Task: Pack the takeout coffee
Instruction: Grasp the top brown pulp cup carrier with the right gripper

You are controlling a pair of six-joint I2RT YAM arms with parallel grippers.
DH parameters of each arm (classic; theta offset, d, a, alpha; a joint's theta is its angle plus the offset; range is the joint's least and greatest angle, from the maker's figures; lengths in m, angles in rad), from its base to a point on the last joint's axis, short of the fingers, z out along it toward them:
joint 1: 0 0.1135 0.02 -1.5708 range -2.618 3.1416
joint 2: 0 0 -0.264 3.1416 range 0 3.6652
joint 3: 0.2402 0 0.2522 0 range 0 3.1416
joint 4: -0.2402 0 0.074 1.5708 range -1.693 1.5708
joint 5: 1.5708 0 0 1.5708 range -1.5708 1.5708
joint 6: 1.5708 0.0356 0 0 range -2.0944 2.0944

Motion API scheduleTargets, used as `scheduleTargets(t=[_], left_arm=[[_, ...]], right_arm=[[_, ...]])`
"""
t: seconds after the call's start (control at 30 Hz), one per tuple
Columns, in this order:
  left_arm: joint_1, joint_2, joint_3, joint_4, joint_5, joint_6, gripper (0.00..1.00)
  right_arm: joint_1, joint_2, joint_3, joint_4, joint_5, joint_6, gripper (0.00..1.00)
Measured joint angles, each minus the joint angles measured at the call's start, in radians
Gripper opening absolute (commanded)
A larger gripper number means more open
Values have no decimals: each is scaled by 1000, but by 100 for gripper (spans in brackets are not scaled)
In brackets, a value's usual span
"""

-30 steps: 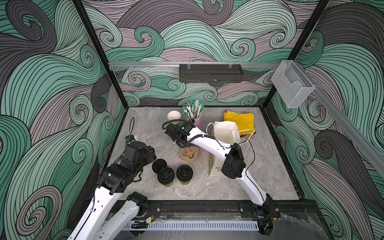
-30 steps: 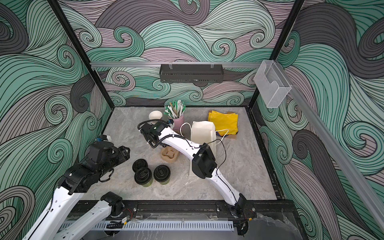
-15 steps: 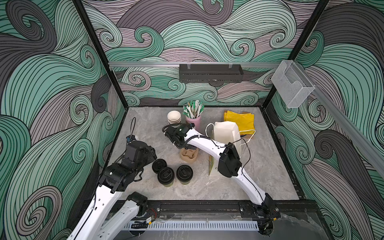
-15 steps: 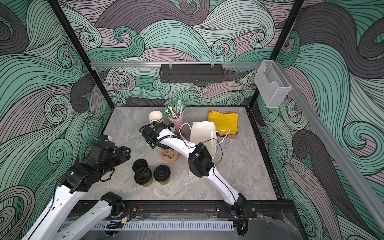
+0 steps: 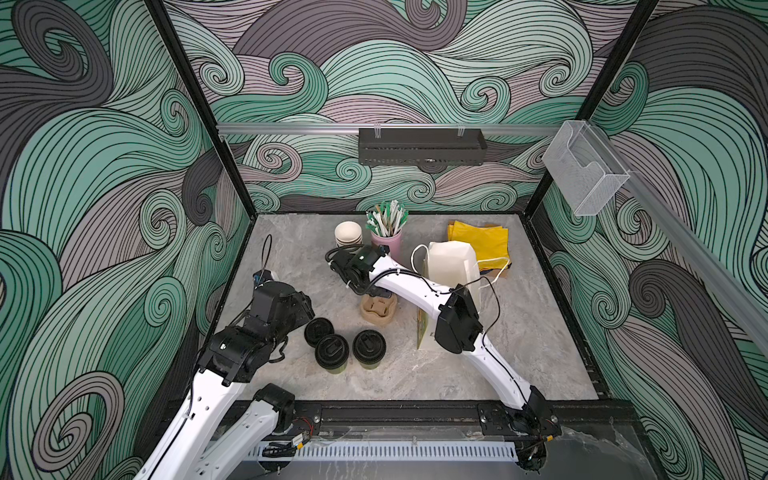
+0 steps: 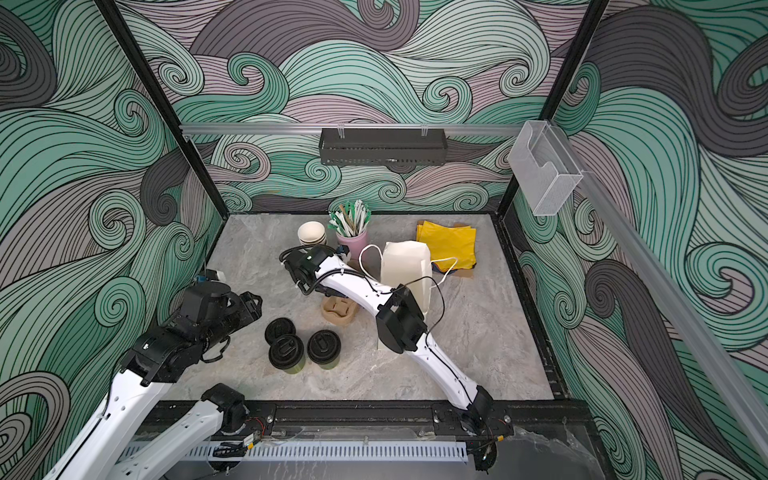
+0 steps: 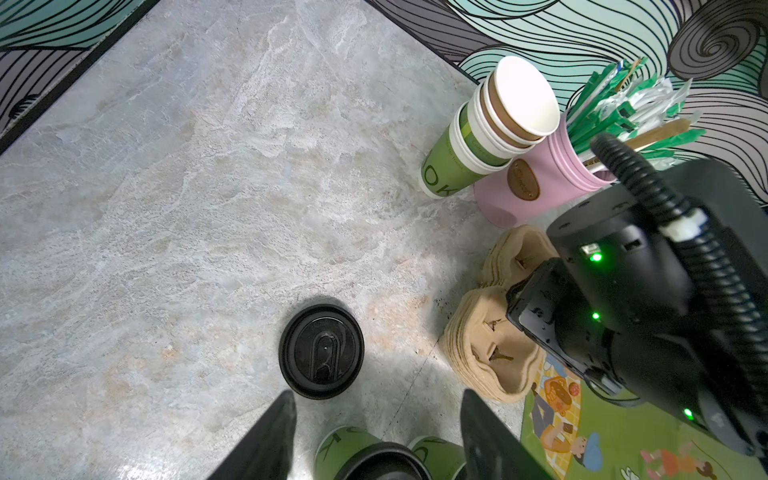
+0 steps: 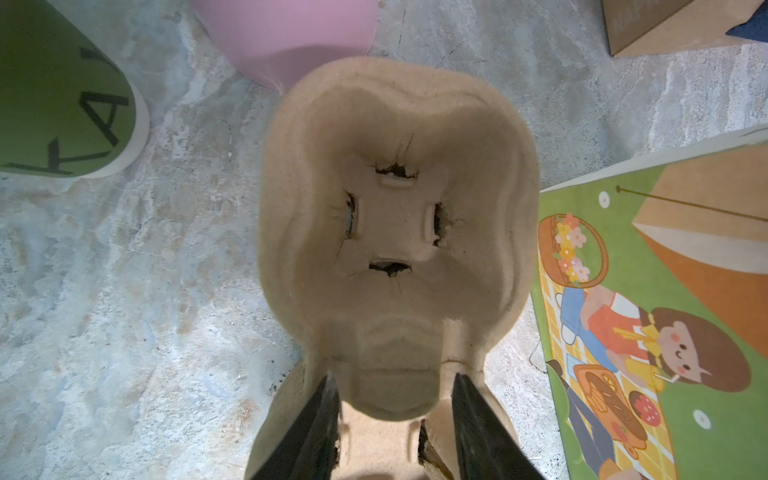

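Heads up: your right gripper (image 8: 392,378) has stayed over the same spot. It's now down on the pulp carriers (image 5: 377,311) mid-table, with a finger on either side of the top one's waist. Can't tell if it's actually pinching. Your left gripper (image 7: 378,395) hasn't budged, jaws wide apart and empty above the two lidded green cups (image 5: 331,352), which stay at 7 o'clock from the carriers.
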Motion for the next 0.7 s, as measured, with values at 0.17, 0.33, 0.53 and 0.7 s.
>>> scheduleTargets(t=[0.17,0.33,0.53,0.7], left_arm=[[0,0,0,1,0,0,64],[0,0,-2,6,3,0,64],[0,0,-2,7,3,0,64],[0,0,-2,7,3,0,64]], right_arm=[[-4,5,0,0,0,2,45],[-6,22,2,5,0,3,43],[-6,24,3,12,0,3,39],[-7,24,6,16,1,6,31]])
